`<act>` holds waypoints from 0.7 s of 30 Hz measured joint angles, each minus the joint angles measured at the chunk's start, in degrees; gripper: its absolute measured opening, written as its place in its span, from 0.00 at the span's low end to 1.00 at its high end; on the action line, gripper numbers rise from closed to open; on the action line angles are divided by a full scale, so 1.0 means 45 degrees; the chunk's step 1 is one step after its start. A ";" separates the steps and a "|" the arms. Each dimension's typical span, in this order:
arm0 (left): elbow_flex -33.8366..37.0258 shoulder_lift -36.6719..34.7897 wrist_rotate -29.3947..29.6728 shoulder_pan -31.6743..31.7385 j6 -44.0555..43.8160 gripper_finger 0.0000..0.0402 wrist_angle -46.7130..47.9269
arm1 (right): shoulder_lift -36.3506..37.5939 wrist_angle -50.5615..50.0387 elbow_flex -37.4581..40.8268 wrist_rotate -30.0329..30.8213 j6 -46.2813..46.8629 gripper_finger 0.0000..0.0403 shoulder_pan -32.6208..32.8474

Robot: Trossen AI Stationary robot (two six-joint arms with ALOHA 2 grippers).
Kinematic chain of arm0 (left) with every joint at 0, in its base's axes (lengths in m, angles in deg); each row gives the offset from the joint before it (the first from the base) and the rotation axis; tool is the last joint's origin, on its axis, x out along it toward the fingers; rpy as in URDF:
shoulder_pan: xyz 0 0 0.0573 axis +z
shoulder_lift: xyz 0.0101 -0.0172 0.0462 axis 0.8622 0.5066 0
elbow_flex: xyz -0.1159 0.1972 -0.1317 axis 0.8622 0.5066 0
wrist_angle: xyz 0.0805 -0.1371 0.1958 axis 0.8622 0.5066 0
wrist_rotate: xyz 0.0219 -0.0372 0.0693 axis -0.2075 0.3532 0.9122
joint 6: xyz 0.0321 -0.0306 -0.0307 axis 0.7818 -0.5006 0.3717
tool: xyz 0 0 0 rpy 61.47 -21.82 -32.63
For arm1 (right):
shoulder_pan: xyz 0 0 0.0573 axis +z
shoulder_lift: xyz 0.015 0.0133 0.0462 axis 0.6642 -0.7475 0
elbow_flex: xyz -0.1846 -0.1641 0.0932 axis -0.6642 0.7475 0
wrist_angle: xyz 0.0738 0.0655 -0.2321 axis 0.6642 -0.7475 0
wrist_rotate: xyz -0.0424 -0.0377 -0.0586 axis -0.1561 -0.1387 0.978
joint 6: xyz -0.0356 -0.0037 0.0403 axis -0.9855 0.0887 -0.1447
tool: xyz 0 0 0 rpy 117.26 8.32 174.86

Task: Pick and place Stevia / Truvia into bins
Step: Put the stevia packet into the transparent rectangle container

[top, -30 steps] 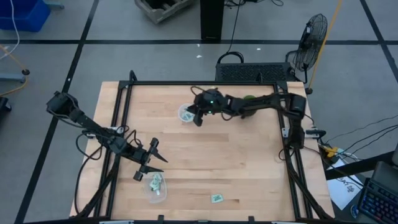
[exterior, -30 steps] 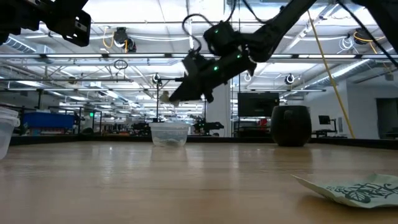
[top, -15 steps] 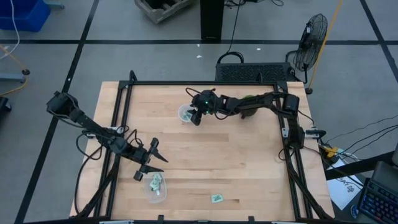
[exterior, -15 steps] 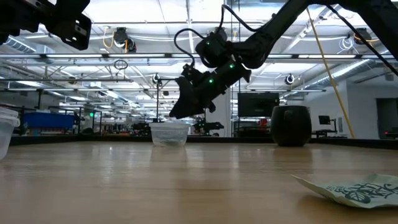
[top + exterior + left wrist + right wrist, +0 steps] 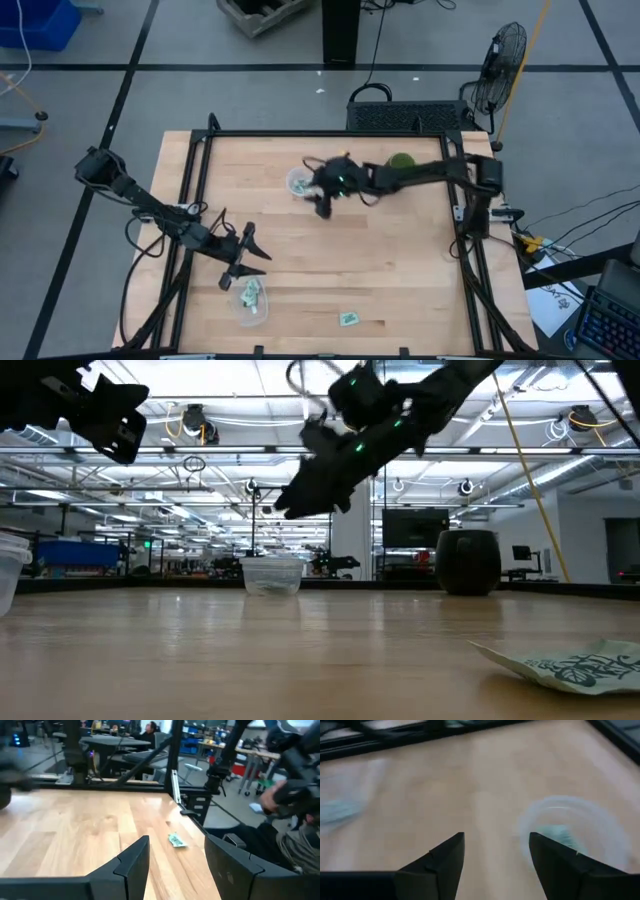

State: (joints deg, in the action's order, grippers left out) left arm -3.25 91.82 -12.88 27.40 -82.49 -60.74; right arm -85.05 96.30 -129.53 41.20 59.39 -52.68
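My right gripper (image 5: 322, 208) is open and empty, raised above the table just near-right of the round clear cup (image 5: 298, 183). In its wrist view (image 5: 496, 845) the cup (image 5: 575, 837) has a green and white sachet (image 5: 559, 834) in it. My left gripper (image 5: 256, 252) is open and empty above the table, just beyond the oval clear tub (image 5: 252, 300), which holds a few sachets. One loose sachet (image 5: 349, 319) lies flat on the table near the front edge. It also shows in the left wrist view (image 5: 176, 840) and in the low view (image 5: 570, 665).
A dark green mug (image 5: 400, 162) stands at the far right of the table, behind my right arm; it also shows in the low view (image 5: 468, 560). A black frame (image 5: 300, 134) runs round the wooden table. Bare wood lies between the cup and the tub.
My right gripper first dipped low over the round cup. It has since risen and drawn back toward the table's near edge, clear of the cup. The cup, the tub and the loose sachet have stayed where they were.
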 joint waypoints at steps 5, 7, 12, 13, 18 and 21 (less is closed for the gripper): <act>0.0000 0.0002 0.0894 0.0000 -0.0883 0.49 0.0048 | 0.2477 0.0470 0.2323 0.0120 0.0142 0.50 0.1887; 0.0000 0.0002 0.1576 0.0000 -0.1246 0.49 0.0135 | 0.3531 0.1311 0.3601 0.0624 0.0775 0.49 0.2811; -0.0586 0.0459 0.2831 0.0079 -0.1806 0.49 0.0963 | 0.6174 0.4158 0.7002 0.3115 0.1812 0.49 0.5084; -0.0934 0.0714 0.2867 0.0111 -0.1823 0.49 0.1199 | 0.6683 0.4659 0.7590 0.3542 0.1899 0.49 0.5470; -0.3853 0.2975 0.2781 0.0357 -0.1176 0.49 0.3883 | 0.8907 0.6385 0.9933 0.4918 0.1983 0.49 0.6806; -0.5694 0.4517 0.2282 0.0557 -0.0338 0.49 0.5198 | 0.9771 0.7121 1.0694 0.5477 0.1964 0.49 0.7184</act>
State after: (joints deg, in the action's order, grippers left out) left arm -28.87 112.14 -2.62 29.90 -84.01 -37.35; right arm -41.08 128.34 -81.41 65.85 68.23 -20.35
